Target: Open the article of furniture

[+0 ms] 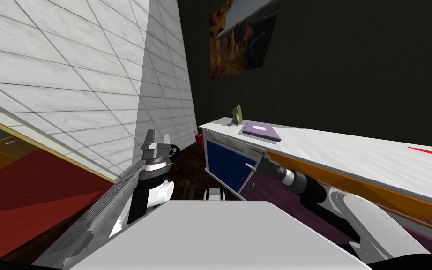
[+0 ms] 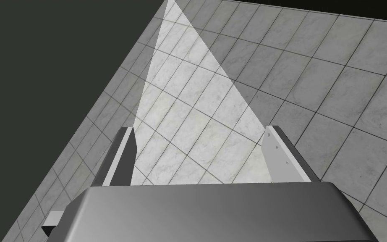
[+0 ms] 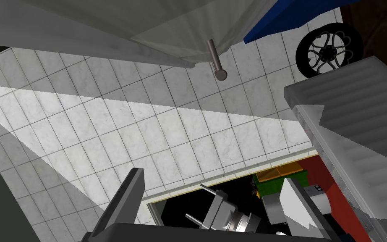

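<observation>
Found the cabinet [image 1: 341, 150], white-topped with a blue front [image 1: 224, 161], just ahead on the right. Pointed the right gripper [image 1: 252, 158] at that front, fingers spread, holding nothing. Saw a small handle [image 3: 218, 63] beyond those fingers, near but not touched. Held the left gripper [image 1: 158, 136] raised on the left, also open and idle. Judged the task hardly begun: grasp and pull not yet done. Could not tell whether the front stood ajar.

Head camera steeply down; both wrist cameras toward tiled wall [image 2: 230, 105]
</observation>
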